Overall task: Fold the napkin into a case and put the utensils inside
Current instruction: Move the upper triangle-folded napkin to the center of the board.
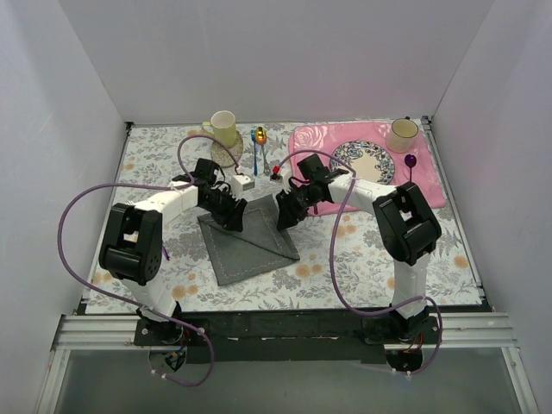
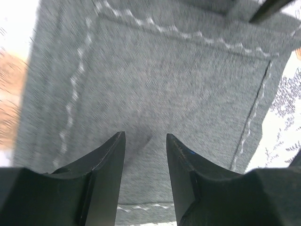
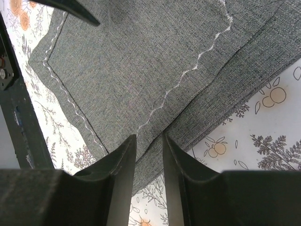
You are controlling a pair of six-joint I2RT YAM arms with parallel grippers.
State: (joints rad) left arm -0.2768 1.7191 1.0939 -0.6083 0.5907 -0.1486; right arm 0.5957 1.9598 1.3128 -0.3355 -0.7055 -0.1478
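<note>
The napkin lies cornerwise on the floral table, about mid-width, between the two arms. The left jaws are over it, in from its edges, and the right jaws meet it along its far-right edge.

In the left wrist view the left jaws stand apart with their tips down at the napkin. Grey cloth fills the gap between them, with a small dark pucker there. Whether the tips press on it I cannot tell.

In the right wrist view the right jaws are a narrow gap apart. The edge of the napkin runs into that gap, and I cannot tell whether the cloth is pinched.

The cloth is a dark grey weave with a white wavy stitch line and a straight seam just inside its edges. It is partly folded: one layer lies over another, and a strip of the lower layer shows past the upper edge. From above, this upper layer reads as a triangular flap on the right half.
</note>
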